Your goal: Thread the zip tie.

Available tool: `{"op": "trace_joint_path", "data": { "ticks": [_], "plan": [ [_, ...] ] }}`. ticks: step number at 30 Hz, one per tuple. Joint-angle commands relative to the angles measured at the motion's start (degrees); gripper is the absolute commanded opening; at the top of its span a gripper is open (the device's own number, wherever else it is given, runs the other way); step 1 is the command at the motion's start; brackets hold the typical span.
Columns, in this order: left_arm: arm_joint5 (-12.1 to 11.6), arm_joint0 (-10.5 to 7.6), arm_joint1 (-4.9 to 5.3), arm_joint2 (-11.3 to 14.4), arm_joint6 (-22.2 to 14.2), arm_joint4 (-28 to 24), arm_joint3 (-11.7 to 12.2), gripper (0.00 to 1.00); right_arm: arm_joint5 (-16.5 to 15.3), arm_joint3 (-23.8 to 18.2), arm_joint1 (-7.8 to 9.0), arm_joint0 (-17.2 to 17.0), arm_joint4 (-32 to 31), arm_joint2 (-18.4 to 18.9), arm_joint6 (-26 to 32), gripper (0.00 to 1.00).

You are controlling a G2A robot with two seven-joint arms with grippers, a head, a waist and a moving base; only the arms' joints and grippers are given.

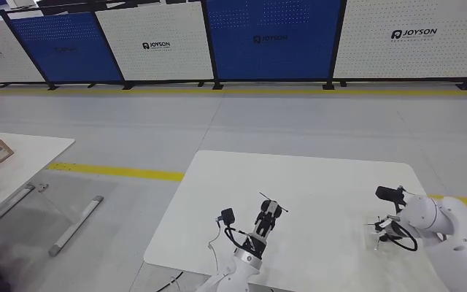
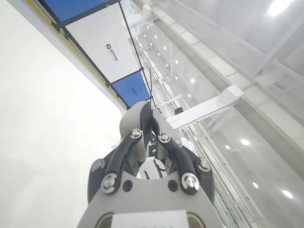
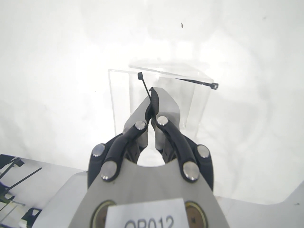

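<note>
My left gripper (image 1: 269, 213) hovers over the near middle of the white table (image 1: 314, 179), shut on a thin black zip tie (image 1: 273, 202). In the left wrist view that zip tie (image 2: 150, 86) sticks straight out from the closed left gripper (image 2: 150, 113). At the table's right edge my right gripper (image 1: 381, 235) sits low. There the right gripper (image 3: 152, 94) is shut on a second black zip tie (image 3: 143, 83) whose square head points away. Just beyond it stands a clear acrylic stand (image 3: 118, 100) with a third zip tie (image 3: 197, 82) lying across its top.
Several more black zip ties (image 3: 16, 183) lie beside the right arm. A second white table (image 1: 29, 157) stands at the far left, with blue and white pegboard panels (image 1: 273, 40) along the back of the room. A yellow floor line (image 1: 117, 171) runs between the tables.
</note>
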Motion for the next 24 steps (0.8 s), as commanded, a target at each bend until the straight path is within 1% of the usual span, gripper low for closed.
{"op": "trace_joint_path", "data": {
  "ticks": [1,3,6,7,9,11,12,13,20,22,23,24],
  "plan": [
    [1.3,-0.82,-0.21,-0.3,-0.4,-1.5,1.1,0.0,0.1,-2.6,0.6,-1.7,0.4,2.3,-0.1,0.0],
    [2.2,-1.37,-0.35,-0.4,-1.0,-2.6,2.0,0.0,0.5,-5.3,1.23,-3.6,0.5,4.9,-0.8,0.0],
    [2.6,-1.75,-0.51,-0.5,-1.5,-2.9,2.8,0.0,0.8,-10.5,2.27,-7.8,1.1,9.5,-2.1,0.0],
    [2.8,-1.82,-0.57,-0.5,-1.5,-2.8,3.1,0.0,1.0,-12.6,2.61,-9.5,1.9,11.6,-2.7,0.0],
    [2.9,-1.88,-0.67,-0.3,-1.5,-2.5,3.4,0.0,1.5,-15.2,3.04,-12.1,3.4,14.9,-4.8,0.0],
    [3.5,-1.88,-0.79,0.4,-2.7,-2.2,4.3,0.0,0.8,-17.4,3.4,-14.9,6.6,18.4,-6.0,0.0],
    [3.9,-1.84,-0.84,0.8,-4.1,-2.8,4.7,0.0,0.5,-17.6,3.45,-15.3,7.0,18.8,-6.0,0.0],
    [4.5,-1.77,-0.85,1.1,-6.7,-4.5,5.0,0.0,0.5,-17.6,3.45,-15.3,7.0,18.8,-6.0,0.0],
    [4.5,-1.77,-0.85,1.1,-6.7,-4.5,5.0,0.0,0.5,-17.6,3.45,-15.3,7.0,18.8,-6.0,0.0],
    [4.5,-1.79,-0.85,1.1,-6.7,-4.4,5.0,0.0,-0.7,-18.4,3.31,-15.9,7.2,18.0,-8.1,0.0],
    [4.5,-1.88,-0.87,1.1,-6.7,-4.1,5.0,0.0,-0.5,-18.8,3.22,-16.2,7.5,18.0,-9.5,0.0],
    [4.4,-1.91,-0.92,1.3,-6.4,-3.5,5.0,0.0,0.5,-20.0,3.1,-16.6,7.8,18.1,-11.6,0.0]
  ]
}}
